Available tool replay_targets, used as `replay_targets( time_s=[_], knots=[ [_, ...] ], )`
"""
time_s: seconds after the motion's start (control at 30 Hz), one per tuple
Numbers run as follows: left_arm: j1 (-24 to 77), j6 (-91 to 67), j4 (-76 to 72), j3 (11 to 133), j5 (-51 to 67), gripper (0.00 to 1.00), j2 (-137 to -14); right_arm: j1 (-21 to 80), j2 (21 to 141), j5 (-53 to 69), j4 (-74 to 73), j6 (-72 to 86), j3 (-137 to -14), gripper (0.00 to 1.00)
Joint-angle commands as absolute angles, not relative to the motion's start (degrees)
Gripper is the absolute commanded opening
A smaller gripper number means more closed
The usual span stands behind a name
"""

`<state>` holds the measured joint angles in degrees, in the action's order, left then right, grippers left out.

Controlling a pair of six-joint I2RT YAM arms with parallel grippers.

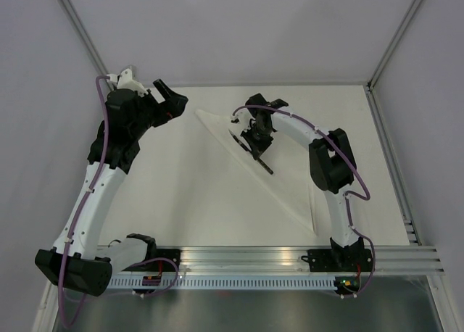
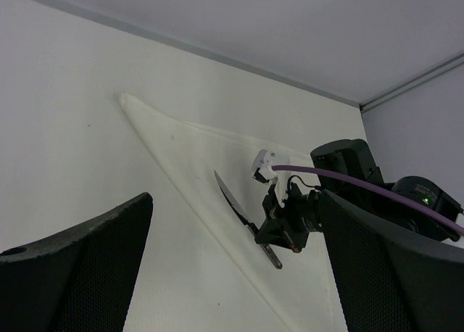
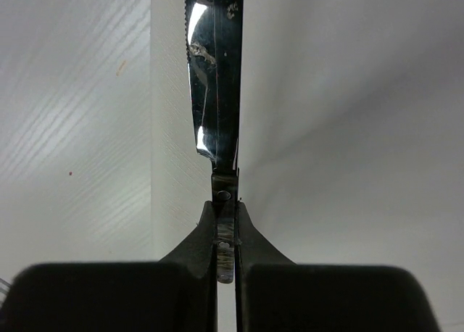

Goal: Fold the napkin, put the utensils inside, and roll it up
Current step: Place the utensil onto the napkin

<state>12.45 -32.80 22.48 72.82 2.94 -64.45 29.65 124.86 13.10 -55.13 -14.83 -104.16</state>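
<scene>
The napkin (image 1: pixel 290 181) lies folded into a white triangle, its long edge running from far left to near right; it also shows in the left wrist view (image 2: pixel 185 147) and the right wrist view (image 3: pixel 341 129). My right gripper (image 1: pixel 255 148) is shut on the knife (image 1: pixel 246 145) by its dark handle, over the napkin close to the long edge. The silver blade (image 3: pixel 216 78) points away from the fingers (image 3: pixel 199 241). From the left wrist I see the knife (image 2: pixel 230 196) held at a slant. My left gripper (image 1: pixel 171 100) is open and empty beyond the napkin's far left corner.
Grey walls close in the pale table on the left, far and right sides. A metal rail (image 1: pixel 254 258) runs along the near edge between the arm bases. Bare tabletop (image 1: pixel 188 194) lies left of the napkin's long edge.
</scene>
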Motion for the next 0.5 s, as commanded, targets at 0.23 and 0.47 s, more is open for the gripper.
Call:
replay_targets(
  time_s=[0.23,0.47],
  knots=[
    [12.13,-31.64,23.03,74.62,2.46,1.00,-63.81,31.03,129.99,15.38,-59.06,-5.46,-111.97,0.00],
    [12.04,-31.82,22.94,73.83,2.90,1.00,-63.81,31.11,129.64,15.73,-60.82,-4.31,-111.71,0.00]
  ],
)
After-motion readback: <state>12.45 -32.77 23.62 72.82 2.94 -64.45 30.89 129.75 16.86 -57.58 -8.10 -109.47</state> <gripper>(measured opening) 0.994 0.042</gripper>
